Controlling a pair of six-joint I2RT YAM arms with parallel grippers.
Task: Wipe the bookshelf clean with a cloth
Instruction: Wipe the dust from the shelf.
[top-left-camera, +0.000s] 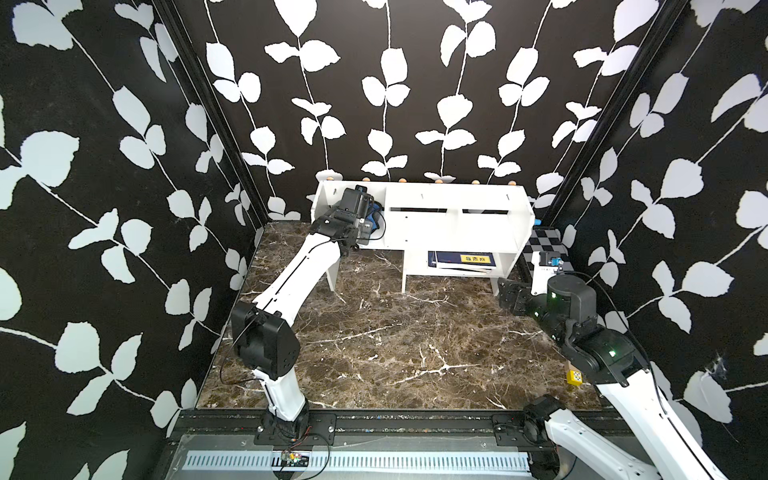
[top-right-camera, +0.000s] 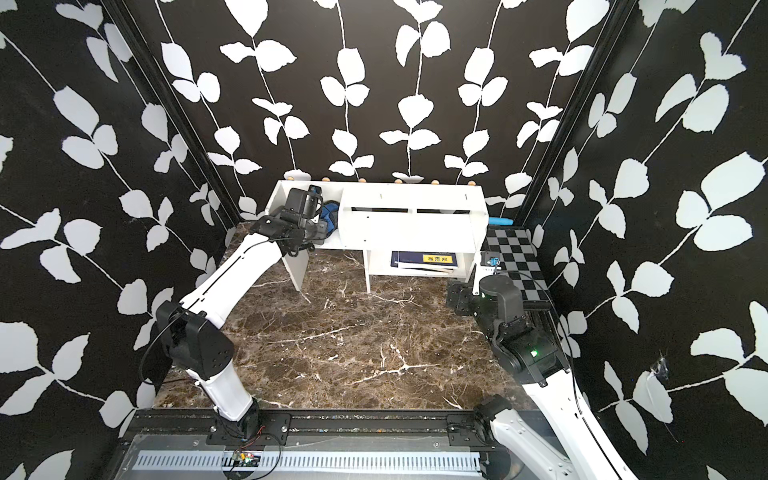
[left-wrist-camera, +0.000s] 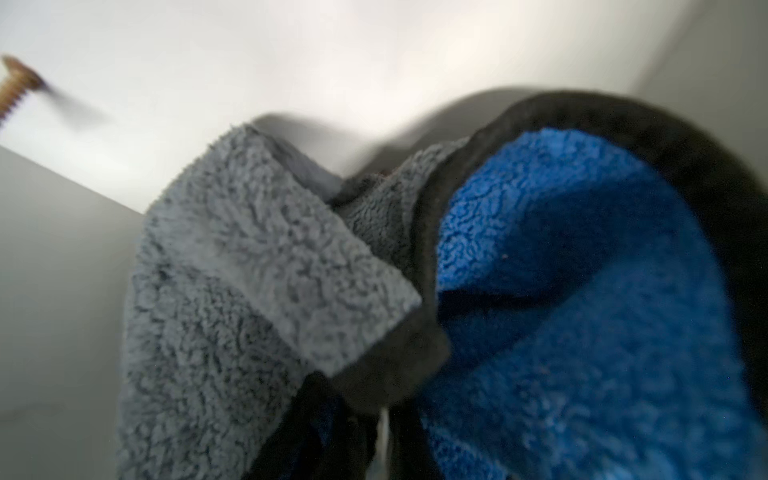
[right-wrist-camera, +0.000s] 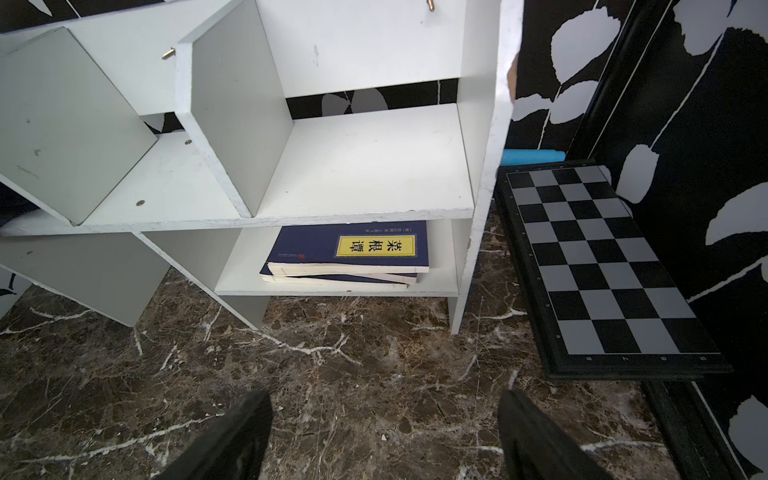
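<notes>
The bookshelf (top-left-camera: 436, 232) (top-right-camera: 395, 232), a long, low unit of flat white boards with square-cut edges, stands at the far side of the table (top-left-camera: 374, 340), whose top is glossy brown marble veined in white. Small round wooden knobs (top-left-camera: 365, 179) line its far top edge.

The left arm reaches into the open compartment at the shelf's left end. There the cloth (top-left-camera: 376, 215) (top-right-camera: 330, 212) lies bunched against the white panel. In the left wrist view the cloth (left-wrist-camera: 582, 291) fills most of the picture: a nubbly, looped pile, grey on one face and bright blue on the other, rimmed with smooth dark edging that curves in an arc. The left gripper (top-left-camera: 370, 220) is clenched. The folds gather down into it, so it seems to be pinching the cloth, though the picture is blurred at that spot. A brass-coloured threaded screw (left-wrist-camera: 16, 83) sticks out of the panel beside it.

The right gripper (right-wrist-camera: 384, 440) hangs over the marble in front of the shelf's right end. Its black fingers (right-wrist-camera: 232, 440) are spread wide with nothing between them. In the lower cubby two navy paperback books (right-wrist-camera: 349, 249) lie flat and stacked, the top one bearing a yellow label. Right of the shelf a matte black-and-grey checkered board (right-wrist-camera: 602, 266) lies flat, with a light blue cylinder (right-wrist-camera: 532, 156) at its far end.
</notes>
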